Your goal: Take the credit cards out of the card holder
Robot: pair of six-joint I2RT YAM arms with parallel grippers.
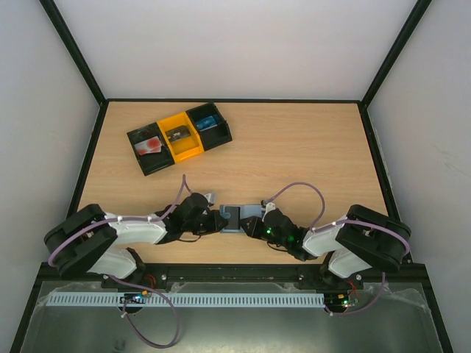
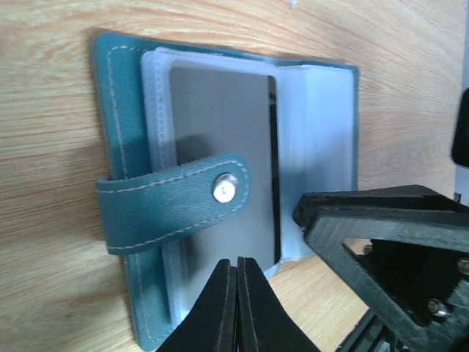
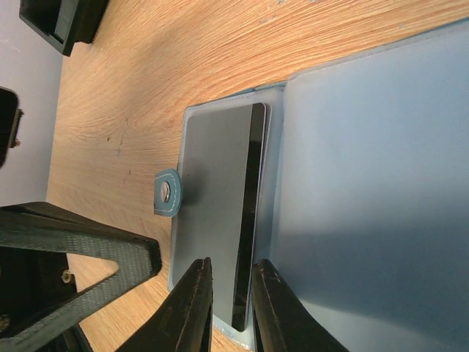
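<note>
The card holder (image 1: 237, 218) lies open on the table between the two arms, teal-blue with clear sleeves (image 2: 157, 103) and a snap strap (image 2: 176, 202). A grey credit card (image 2: 220, 125) with a black stripe along one edge sits in the top sleeve. My left gripper (image 2: 237, 268) is shut, its tips over the holder's near edge beside the strap, with nothing seen between them. My right gripper (image 3: 233, 293) is open by a narrow gap. Its fingertips straddle the striped edge of the grey card (image 3: 216, 191) at the holder's (image 3: 366, 183) near end.
A black-and-orange three-compartment tray (image 1: 179, 137) stands at the back left. It holds a red-marked item (image 1: 149, 144), a dark one (image 1: 176, 133) and a blue one (image 1: 206, 122). Both arms crowd the holder; the right gripper's finger (image 2: 381, 235) is close by in the left wrist view.
</note>
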